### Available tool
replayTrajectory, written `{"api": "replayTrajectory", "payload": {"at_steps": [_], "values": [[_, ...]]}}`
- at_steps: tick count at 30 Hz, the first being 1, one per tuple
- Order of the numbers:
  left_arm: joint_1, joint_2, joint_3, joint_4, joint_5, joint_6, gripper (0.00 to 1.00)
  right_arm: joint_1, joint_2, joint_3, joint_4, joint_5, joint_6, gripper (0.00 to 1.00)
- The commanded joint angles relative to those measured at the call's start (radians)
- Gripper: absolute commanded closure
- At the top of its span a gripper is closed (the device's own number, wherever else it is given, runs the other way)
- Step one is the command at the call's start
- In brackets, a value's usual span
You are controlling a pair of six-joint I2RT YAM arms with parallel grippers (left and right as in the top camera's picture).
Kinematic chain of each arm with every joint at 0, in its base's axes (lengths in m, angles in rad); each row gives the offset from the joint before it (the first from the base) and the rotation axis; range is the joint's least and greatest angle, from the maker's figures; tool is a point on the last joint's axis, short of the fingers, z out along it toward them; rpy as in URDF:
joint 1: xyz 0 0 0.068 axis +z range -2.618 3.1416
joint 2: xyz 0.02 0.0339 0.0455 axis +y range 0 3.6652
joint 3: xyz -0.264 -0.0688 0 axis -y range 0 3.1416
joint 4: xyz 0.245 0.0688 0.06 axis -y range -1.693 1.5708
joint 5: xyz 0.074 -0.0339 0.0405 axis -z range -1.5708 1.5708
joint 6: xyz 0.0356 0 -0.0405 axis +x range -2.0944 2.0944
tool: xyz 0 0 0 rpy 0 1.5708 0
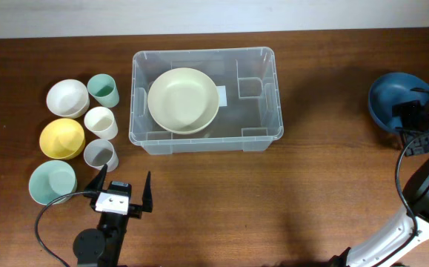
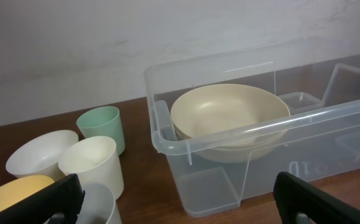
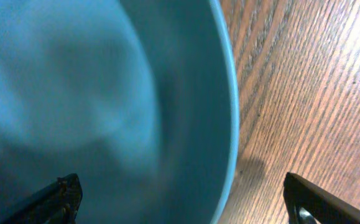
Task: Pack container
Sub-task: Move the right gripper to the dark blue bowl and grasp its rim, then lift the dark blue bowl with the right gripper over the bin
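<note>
The container (image 1: pixel 259 117), a large clear plastic bin with rounded corners and a rimmed edge, sits toward the far middle of the wooden table (image 1: pixel 273 211), its long axis running left to right. A cream bowl (image 1: pixel 182 100) lies in its left half, beside a white label (image 1: pixel 222 96) on the base; the right half is bare. The left gripper (image 1: pixel 125 176) hovers on the near side, fingers spread wide and empty. The bin lies straight ahead of it and slightly right, making this the nearer arm. Cups and small bowls (image 1: pixel 100 122) cluster just left of the bin. Well apart at the right edge, the right gripper (image 3: pixel 183 196) hangs over a dark blue bowl (image 1: pixel 390 95), its fingers wide apart with the rim between them, apparently not yet clamped.
</note>
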Motion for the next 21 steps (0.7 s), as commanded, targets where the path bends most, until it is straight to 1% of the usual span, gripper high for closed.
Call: {"api": "replayTrajectory", "payload": {"at_steps": [1,3,4,6,7,8,11,14,19,20,21], "values": [[-0.004,-0.008,-0.002,-0.007,-0.007,0.013,0.0,0.007,0.012,-0.007,0.003,-0.001,-0.01,0.0],[-0.004,-0.008,-0.002,-0.007,-0.007,0.013,0.0,0.007,0.012,-0.007,0.005,-0.001,-0.01,0.0],[-0.004,-0.008,-0.002,-0.007,-0.007,0.013,0.0,0.007,0.012,-0.007,0.007,-0.001,-0.01,0.07],[-0.004,-0.008,-0.002,-0.007,-0.007,0.013,0.0,0.007,0.012,-0.007,0.014,-0.001,-0.01,0.17],[-0.004,-0.008,-0.002,-0.007,-0.007,0.013,0.0,0.007,0.012,-0.007,0.016,-0.001,-0.01,0.2],[-0.004,-0.008,-0.002,-0.007,-0.007,0.013,0.0,0.007,0.012,-0.007,0.019,-0.001,-0.01,0.25],[-0.004,-0.008,-0.002,-0.007,-0.007,0.013,0.0,0.007,0.013,-0.007,0.026,-0.001,-0.01,0.36],[-0.004,-0.008,-0.002,-0.007,-0.007,0.013,0.0,0.007,0.016,-0.007,0.026,-0.001,-0.01,0.53],[-0.004,-0.008,-0.002,-0.007,-0.007,0.013,0.0,0.007,0.026,-0.007,0.025,-0.001,-0.01,0.91],[-0.004,-0.008,-0.002,-0.007,-0.007,0.013,0.0,0.006,0.026,-0.007,0.025,-0.001,-0.01,0.96],[-0.004,-0.008,-0.002,-0.007,-0.008,0.013,0.0,0.006,0.026,-0.007,0.026,-0.002,-0.01,0.96]]}}
